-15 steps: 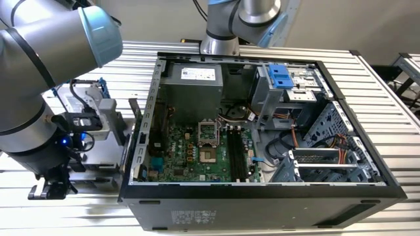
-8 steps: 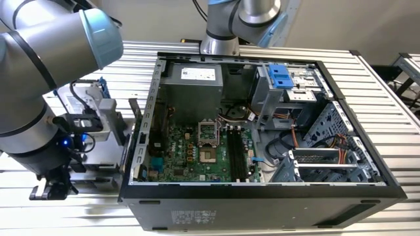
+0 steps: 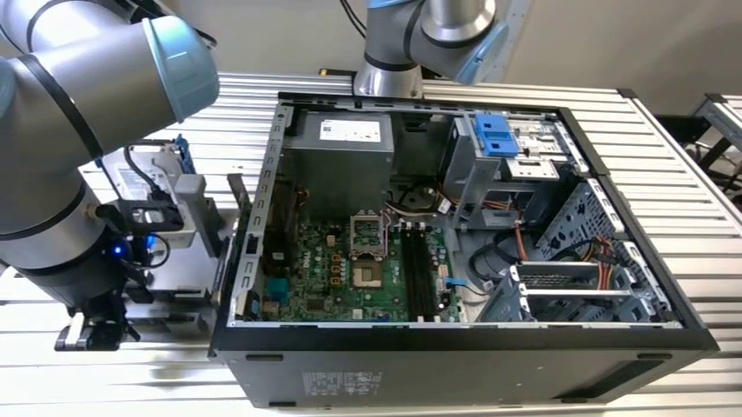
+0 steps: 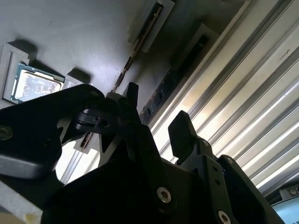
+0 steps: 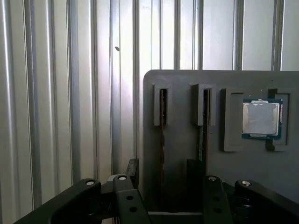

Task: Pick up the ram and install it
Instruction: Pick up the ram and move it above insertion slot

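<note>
The ram (image 5: 163, 116) stands on edge in a slot of a grey tray (image 5: 187, 79). Only its thin top edge shows in the first wrist view. In the second wrist view it reads as a dark strip with chips (image 4: 164, 87), running along the tray's side just beside the ribbed metal table (image 5: 56, 93).

The gripper (image 5: 163, 170) hangs over it with its two black fingers (image 5: 133, 169) spread. One finger is on each side of the ram's line, and both stand clear of it, so nothing is pinched.

A second stick (image 5: 203, 116) sits in the neighbouring slot, parallel to the ram and apart from it. Past that stick, on the side away from the ram, a CPU (image 5: 261, 119) lies flat in its own recess with its silver lid up. In the second wrist view the order is the same: CPU (image 4: 32, 86), second stick (image 4: 139, 42), then the ram next to the table's slats.

In the exterior view the arm (image 3: 69, 174) is at about nine o'clock from the open case (image 3: 464, 356), on the exterior view's left, with its wrist pointing down at the table beside the case. The case lies on its side on the same table. Inside, the green motherboard (image 3: 336, 269) faces up. Its long black slots (image 3: 418, 269) run from twelve to six o'clock just beside the socket, and I cannot tell whether a stick is seated in them.
</note>
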